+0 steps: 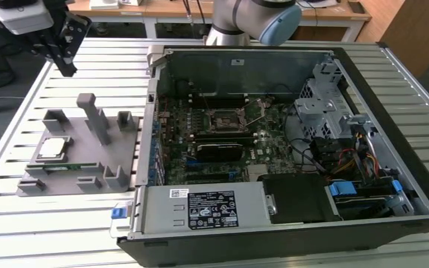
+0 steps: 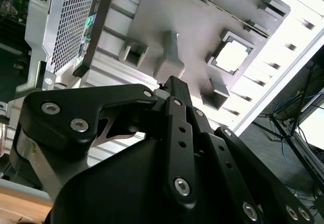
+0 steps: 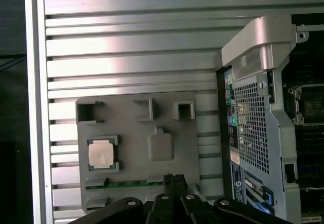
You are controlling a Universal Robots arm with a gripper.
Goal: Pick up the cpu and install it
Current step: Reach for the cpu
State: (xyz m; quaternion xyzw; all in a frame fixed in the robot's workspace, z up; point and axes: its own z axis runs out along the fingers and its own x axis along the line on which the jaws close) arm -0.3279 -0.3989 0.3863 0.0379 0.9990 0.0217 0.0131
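Nearest the exterior camera, an open computer case (image 1: 237,67) lay on its side on a slatted metal worktop (image 1: 51,223). Its motherboard faced up, likely so the socket (image 1: 225,119) could be reached from above. Just beside the case, on the exterior view's left, sat a grey moulded holder (image 1: 121,151). A green memory stick (image 1: 65,166) sat in a slot toward the holder's near edge. Behind it the cpu (image 1: 53,147), a small silvery square, rested flat in a shallow framed pocket. The pocket seemed meant to keep it level and squared for a grasp. Farthest back, high above the worktop and well apart from the cpu, the black hand (image 1: 68,70) hung from the arm (image 1: 252,22), pointing down. Its fingers were drawn together with nothing between them. The cpu had not yet been picked up.
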